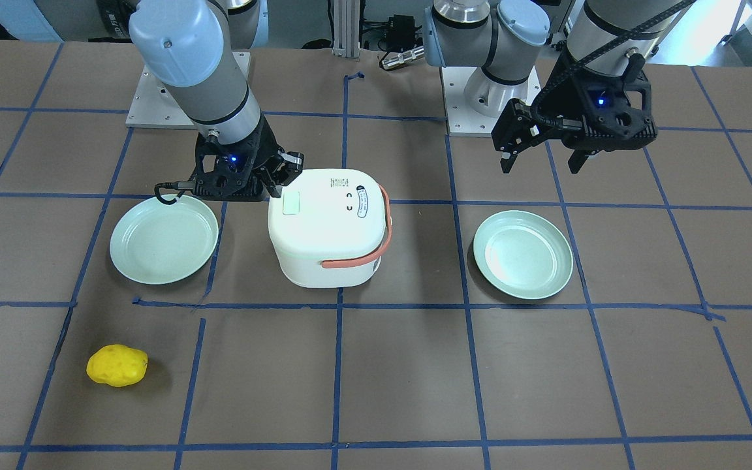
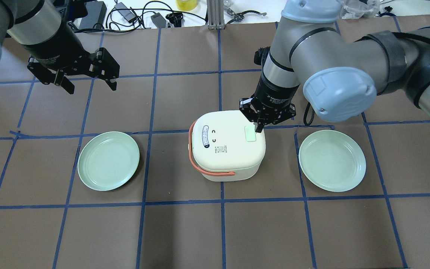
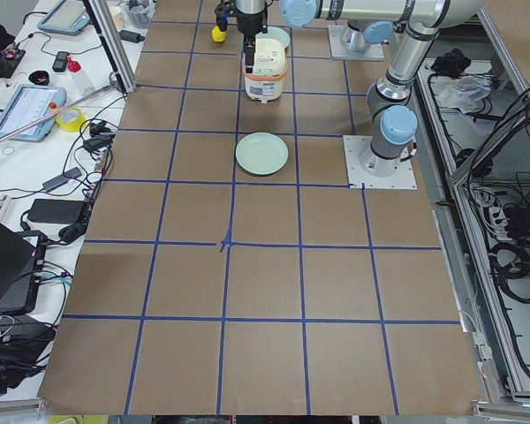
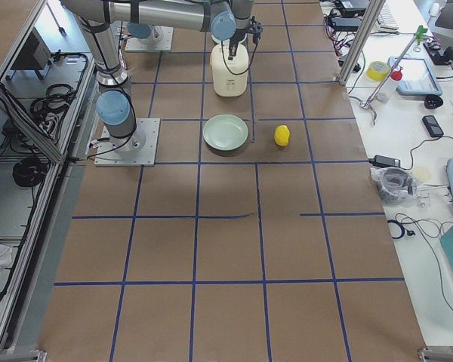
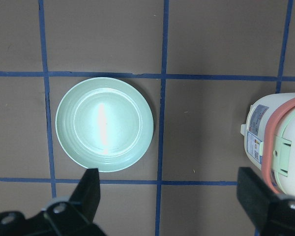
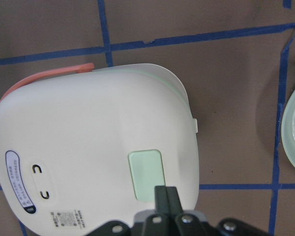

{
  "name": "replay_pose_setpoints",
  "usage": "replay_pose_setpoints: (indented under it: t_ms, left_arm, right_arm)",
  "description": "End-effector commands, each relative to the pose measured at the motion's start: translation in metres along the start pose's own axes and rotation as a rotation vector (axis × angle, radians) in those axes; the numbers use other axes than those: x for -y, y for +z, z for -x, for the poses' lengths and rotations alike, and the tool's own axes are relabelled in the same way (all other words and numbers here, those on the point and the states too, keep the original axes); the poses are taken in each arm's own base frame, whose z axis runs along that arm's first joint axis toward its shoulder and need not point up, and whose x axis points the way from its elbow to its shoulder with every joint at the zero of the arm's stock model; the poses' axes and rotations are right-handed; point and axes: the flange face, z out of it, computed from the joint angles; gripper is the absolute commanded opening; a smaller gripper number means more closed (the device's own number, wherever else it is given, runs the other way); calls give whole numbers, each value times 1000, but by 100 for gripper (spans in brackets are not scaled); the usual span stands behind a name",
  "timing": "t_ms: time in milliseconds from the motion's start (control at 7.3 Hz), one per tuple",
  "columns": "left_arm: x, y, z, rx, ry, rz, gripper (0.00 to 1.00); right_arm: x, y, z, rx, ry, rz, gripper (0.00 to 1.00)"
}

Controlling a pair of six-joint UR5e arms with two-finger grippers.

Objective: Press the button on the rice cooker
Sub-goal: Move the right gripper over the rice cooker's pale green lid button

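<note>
The cooker (image 2: 228,149) stands upright at the middle of the table (image 2: 181,231), lid down, between two pale green plates and apart from both. The left plate (image 2: 108,160) lies on the robot's left and the right plate (image 2: 332,160) on its right. The cooker is white, with a salmon handle (image 2: 192,157) folded low around the side that faces the left plate and the robot. On the lid, toward the right plate, sits the button (image 2: 250,133) — a pale green rectangle.

The right arm reaches in over the cooker, wrist pointing down. We see the right tool (image 2: 258,128) with its fingers pressed together into one dark tip, gripping nothing. In the overhead view that tip sits at the button's far edge. In the right wrist view the tip (image 6: 164,192) overlaps the button's (image 6: 145,172) near edge. We cannot tell whether it touches the button or rests just above it.

The left tool (image 2: 92,87) hangs above the table well away from the cooker, on the left plate's side. Its fingers are spread wide with nothing between them. The left wrist view shows both fingers (image 5: 88,189) apart, with the left plate and the cooker's handle side below.

A yellow lump (image 1: 117,365) lies by itself on the robot's right, toward the operators' edge — well apart from the right plate.
</note>
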Motion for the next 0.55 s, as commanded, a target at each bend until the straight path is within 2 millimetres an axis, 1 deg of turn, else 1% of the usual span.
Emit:
replay_pose_setpoints:
  t_ms: [0,411]
  left_arm:
    - [0,0,0,0,1,0,100]
    - [0,0,0,0,1,0,100]
  right_arm:
    - [2,4,0,0,0,8,0]
    - [5,9,5,23,-8,12,0]
